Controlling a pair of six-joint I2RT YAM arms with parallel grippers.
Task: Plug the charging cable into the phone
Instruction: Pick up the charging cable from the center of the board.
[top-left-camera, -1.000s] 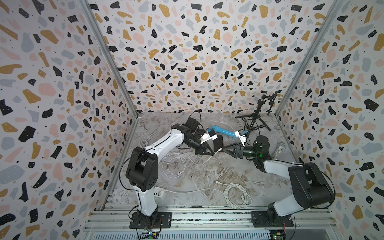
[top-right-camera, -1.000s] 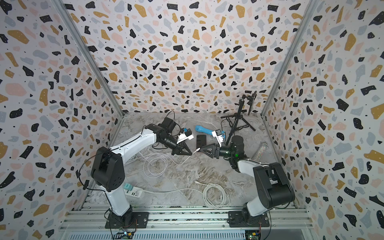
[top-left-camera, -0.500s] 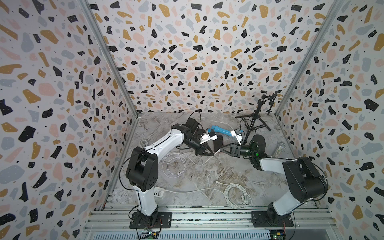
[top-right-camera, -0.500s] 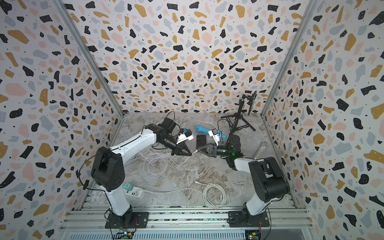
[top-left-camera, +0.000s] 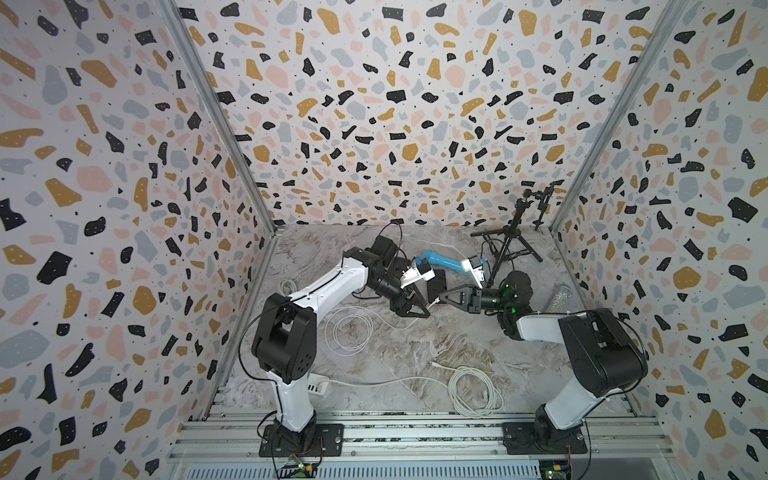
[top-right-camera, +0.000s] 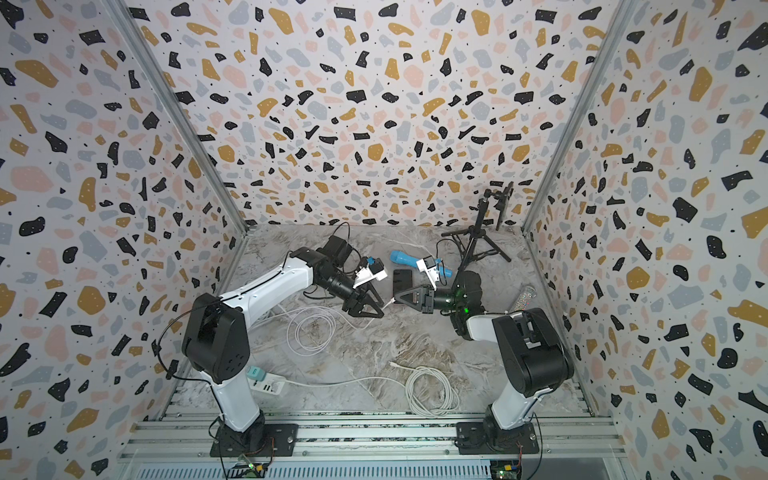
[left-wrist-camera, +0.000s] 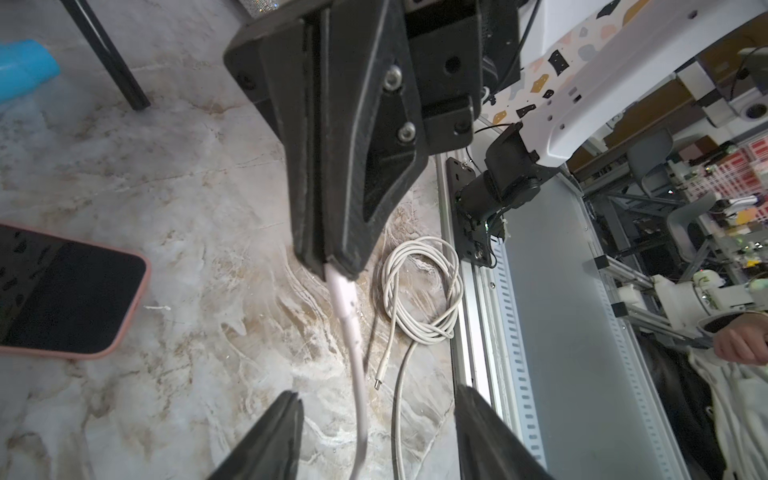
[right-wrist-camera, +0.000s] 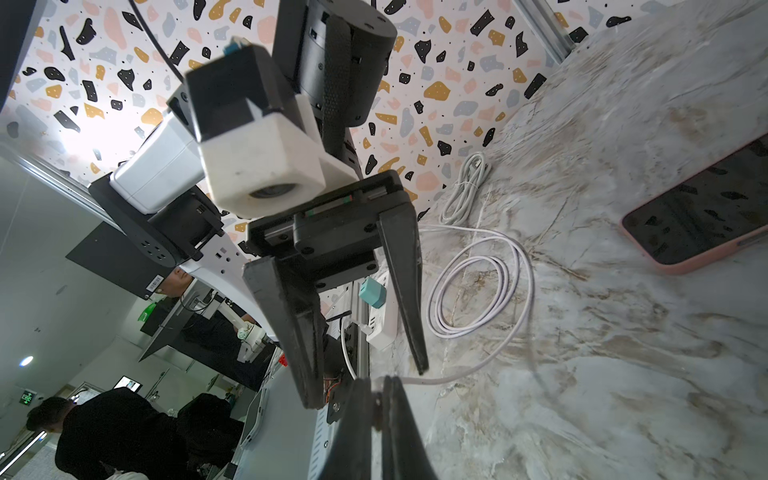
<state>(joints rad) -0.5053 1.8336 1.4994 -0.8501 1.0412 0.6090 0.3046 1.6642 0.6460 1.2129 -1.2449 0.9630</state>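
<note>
1. In both top views two arms meet near the middle of a marble table (top-left-camera: 415, 353). The left gripper (top-left-camera: 415, 305) and the right gripper (top-left-camera: 446, 296) face each other, tips nearly touching, just in front of the phone (top-left-camera: 436, 284).

2. The top views are too small to show the jaws. The left wrist view shows the right gripper (left-wrist-camera: 328, 266) pressed together on the white charging cable (left-wrist-camera: 353, 353), pinched close to its plug end. The left gripper's fingers (left-wrist-camera: 270, 440) stand apart on either side of the cable, not touching it.

3. The right wrist view shows the same from the opposite side: the left gripper (right-wrist-camera: 365, 382) with its jaws spread, and the cable (right-wrist-camera: 457, 374) running out of the right gripper's closed tips.

4. The phone lies flat, screen up, in a pink case. In a top view (top-right-camera: 402, 280) its long axis runs near to far; the near short edge is closest to the grippers. Its port cannot be made out.

5. From the right gripper the cable trails left into a loose coil (top-left-camera: 349, 332) near the left arm.

6. A second white coiled cable (top-left-camera: 476, 390) lies by the near edge, well apart from the phone. A blue cylinder (top-left-camera: 440, 259) lies just beyond the phone, and a black tripod (top-left-camera: 509, 245) stands in the far right corner. Bare marble lies between the grippers and the near edge.
</note>
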